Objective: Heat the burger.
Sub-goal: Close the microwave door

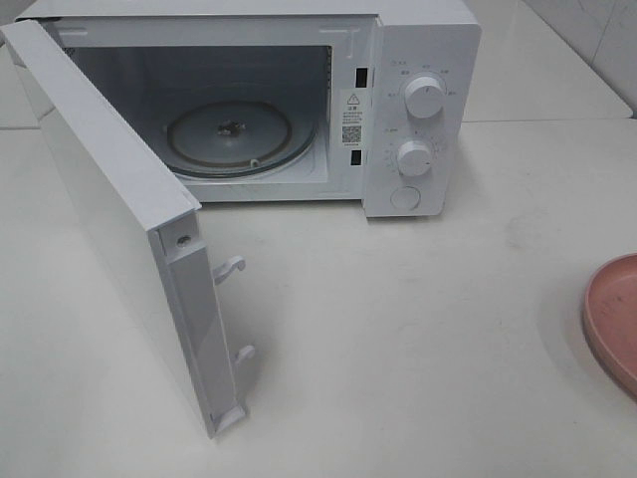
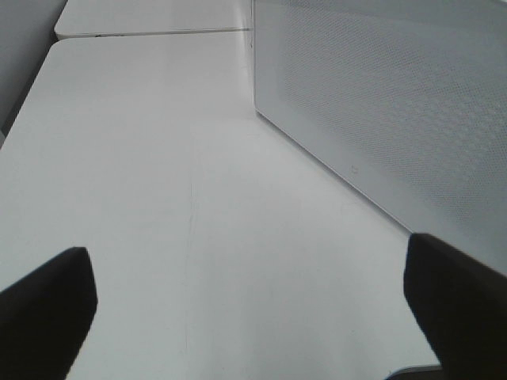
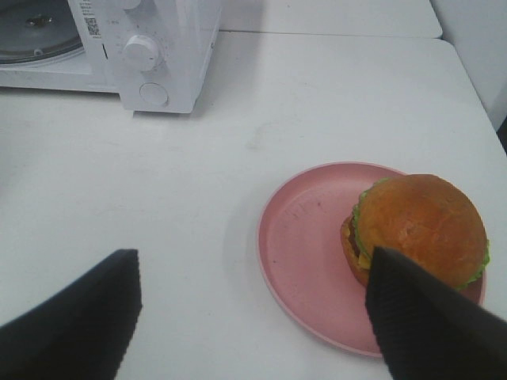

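The burger (image 3: 420, 218), with a glossy brown bun, green lettuce and yellow cheese, sits on the far side of a round pink plate (image 3: 305, 237) in the right wrist view. My right gripper (image 3: 253, 277) hangs open above the table just short of the plate, and one dark finger (image 3: 420, 324) overlaps the burger's near edge in that picture. In the left wrist view my left gripper (image 2: 247, 273) stands open over bare table beside the microwave door (image 2: 396, 103), with nothing between its fingers. Neither gripper nor the burger shows in the high view.
The white microwave (image 1: 423, 60) stands at the back with its door (image 1: 109, 219) swung wide toward the front left. Its glass turntable (image 1: 239, 134) is bare. The pink plate's rim (image 1: 615, 314) shows at the right edge of the white table (image 1: 398, 329).
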`<control>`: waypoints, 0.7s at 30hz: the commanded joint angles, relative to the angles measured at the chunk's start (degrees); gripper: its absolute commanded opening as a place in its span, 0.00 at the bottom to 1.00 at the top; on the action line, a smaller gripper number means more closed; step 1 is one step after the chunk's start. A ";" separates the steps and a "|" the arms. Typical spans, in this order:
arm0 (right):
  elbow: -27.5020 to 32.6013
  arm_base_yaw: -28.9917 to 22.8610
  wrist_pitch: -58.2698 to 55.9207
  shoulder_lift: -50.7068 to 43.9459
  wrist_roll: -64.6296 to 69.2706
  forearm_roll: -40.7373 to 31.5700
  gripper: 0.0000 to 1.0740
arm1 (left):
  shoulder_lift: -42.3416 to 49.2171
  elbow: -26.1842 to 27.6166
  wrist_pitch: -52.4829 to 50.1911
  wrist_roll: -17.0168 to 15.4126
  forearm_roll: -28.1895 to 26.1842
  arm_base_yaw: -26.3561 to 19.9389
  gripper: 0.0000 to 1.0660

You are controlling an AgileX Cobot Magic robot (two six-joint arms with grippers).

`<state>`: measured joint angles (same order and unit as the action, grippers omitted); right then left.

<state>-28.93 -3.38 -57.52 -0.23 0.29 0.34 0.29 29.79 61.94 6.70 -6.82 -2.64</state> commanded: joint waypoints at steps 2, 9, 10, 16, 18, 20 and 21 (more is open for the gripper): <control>0.17 0.52 0.52 -1.55 0.34 0.00 0.71 | 0.86 -0.23 -0.52 -0.23 -0.11 0.06 0.92; 0.17 0.52 0.52 -1.55 0.34 0.00 0.71 | 0.86 -0.23 -0.52 -0.23 -0.11 0.06 0.92; 0.17 0.52 0.52 -1.55 0.34 0.00 0.71 | 0.86 -0.23 -0.52 -0.23 -0.11 0.06 0.92; 0.17 0.52 0.52 -1.55 0.34 0.00 0.71 | 0.86 -0.23 -0.52 -0.23 -0.11 0.06 0.92; 0.17 0.52 0.52 -1.55 0.34 0.00 0.71 | 0.86 -0.23 -0.52 -0.23 -0.11 0.06 0.92; 0.17 0.52 0.52 -1.55 0.34 0.00 0.71 | 0.86 -0.23 -0.52 -0.23 -0.11 0.06 0.92; 0.17 0.52 0.52 -1.55 0.34 0.00 0.71 | 0.86 -0.23 -0.52 -0.23 -0.11 0.06 0.92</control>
<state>-28.93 -3.27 -57.41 -0.23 0.29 0.34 0.29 29.79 61.94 6.70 -6.82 -2.64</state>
